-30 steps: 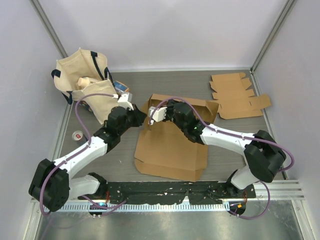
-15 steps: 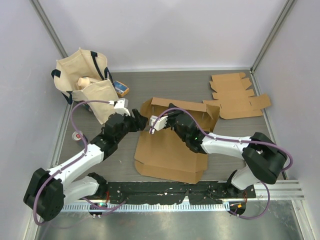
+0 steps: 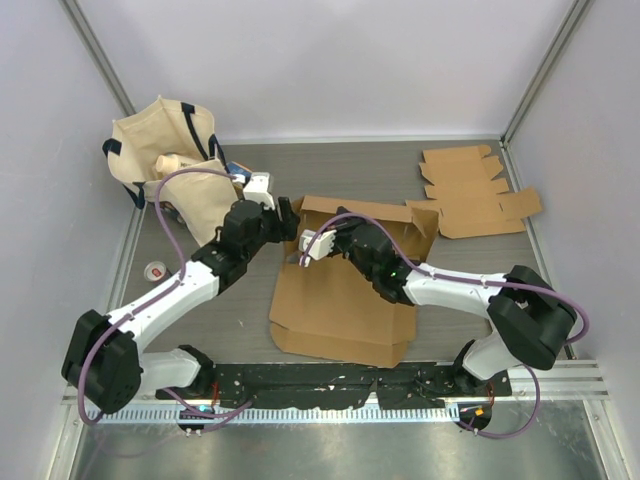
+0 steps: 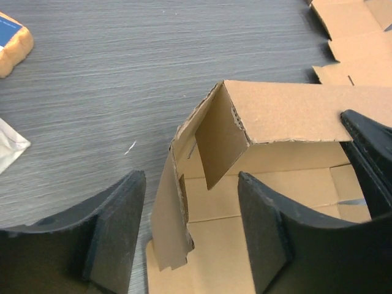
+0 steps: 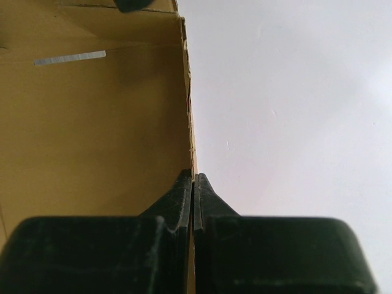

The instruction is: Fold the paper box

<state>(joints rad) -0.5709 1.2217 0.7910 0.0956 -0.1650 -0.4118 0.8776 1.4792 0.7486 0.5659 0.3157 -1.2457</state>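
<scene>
Looking down on the grey wood-grain table (image 3: 230, 330), I see the brown corrugated cardboard box (image 3: 340, 300) lying at its middle, just ahead of both arms and only partly formed. Its wide base panel lies flat toward me, with flaps along the near edge. The far wall stands upright, and a short side flap bends inward at the far left corner. My left gripper (image 4: 190, 177) is spread wide, its jaws straddling that corner's loose, curling left wall without pinching it. My right gripper (image 5: 193, 184) is clenched on a thin upright edge of the box's cardboard. Right beside the box at the far right lie flat tan cardboard blanks (image 3: 475, 190).
</scene>
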